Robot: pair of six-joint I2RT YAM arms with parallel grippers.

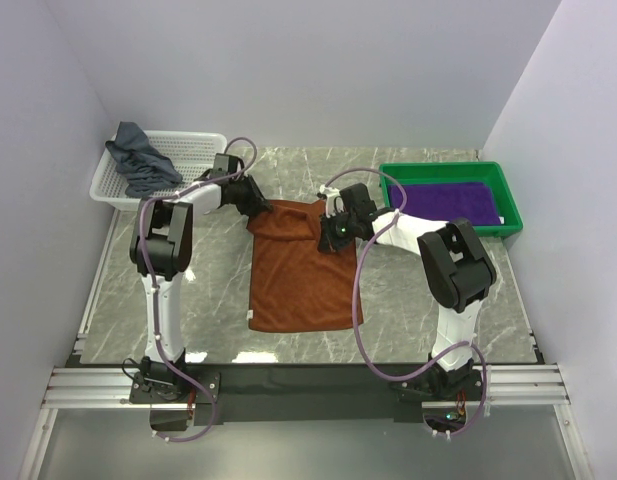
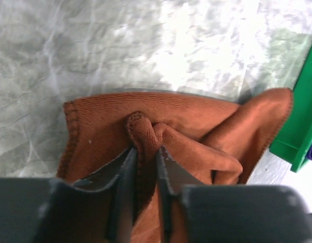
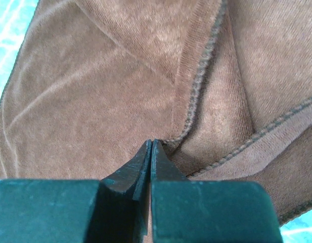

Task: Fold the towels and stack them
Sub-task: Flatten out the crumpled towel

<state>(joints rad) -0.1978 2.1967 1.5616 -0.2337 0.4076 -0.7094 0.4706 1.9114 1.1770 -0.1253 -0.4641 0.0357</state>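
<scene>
Rust-brown towel, far edge: why are you gripping it there? the visitor is asking.

I am pinching a ridge of its cloth with my left gripper, jaws clamping on the terry, I am answering. I am judging that a hold on the far edge is what a fold toward the near edge is calling for.

And your right one?

My right gripper is sitting fully closed, with the stitched hem running right up to its tips. Whether any cloth is caught between them, I cannot tell. It is working the other far corner, I think, so that both sides would travel together rather than skew.

Where is the towel lying?

It is lying spread on the marble table between my two arms, its near edge flat, its far edge rumpled where I am holding it.

Why the middle?

I am guessing it is the folding spot. The purple towel is lying flat in the green tray on my right, where the stack is seemingly going. The grey-blue towel is waiting crumpled in the white basket at the far left.
</scene>
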